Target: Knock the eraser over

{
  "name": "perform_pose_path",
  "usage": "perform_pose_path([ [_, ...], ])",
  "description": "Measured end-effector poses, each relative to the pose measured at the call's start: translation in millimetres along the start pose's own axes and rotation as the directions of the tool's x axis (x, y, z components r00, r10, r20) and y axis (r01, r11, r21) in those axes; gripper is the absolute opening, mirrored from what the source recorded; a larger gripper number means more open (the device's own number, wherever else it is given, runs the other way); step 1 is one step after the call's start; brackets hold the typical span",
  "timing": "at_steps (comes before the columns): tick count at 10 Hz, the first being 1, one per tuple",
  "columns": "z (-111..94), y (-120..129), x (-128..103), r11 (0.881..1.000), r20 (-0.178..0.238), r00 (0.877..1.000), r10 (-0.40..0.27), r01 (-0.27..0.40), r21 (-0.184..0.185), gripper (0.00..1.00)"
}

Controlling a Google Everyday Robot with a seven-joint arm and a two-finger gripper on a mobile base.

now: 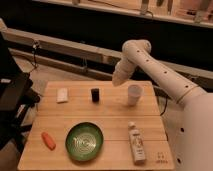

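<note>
The eraser [95,94] is a small black block standing upright on the wooden table [115,117], near the far edge, left of the white cup [134,94]. My gripper [117,80] hangs at the end of the white arm above the table's far edge, between the eraser and the cup. It is up and to the right of the eraser and does not touch it.
A flat white piece [62,95] lies at the far left. A green plate [84,141] sits at the near middle, an orange carrot [48,140] at the near left, and a white bottle [136,145] lies at the near right. A dark chair [12,100] stands left of the table.
</note>
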Motion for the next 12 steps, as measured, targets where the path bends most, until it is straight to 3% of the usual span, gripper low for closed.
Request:
perform_pose_path([
  [8,15,-6,-6,0.999,-0.007,0.999,-0.032,0.031,-0.013,0.0],
  [12,25,-14,-22,0.998,-0.013,0.998,-0.057,0.057,-0.017,0.0],
])
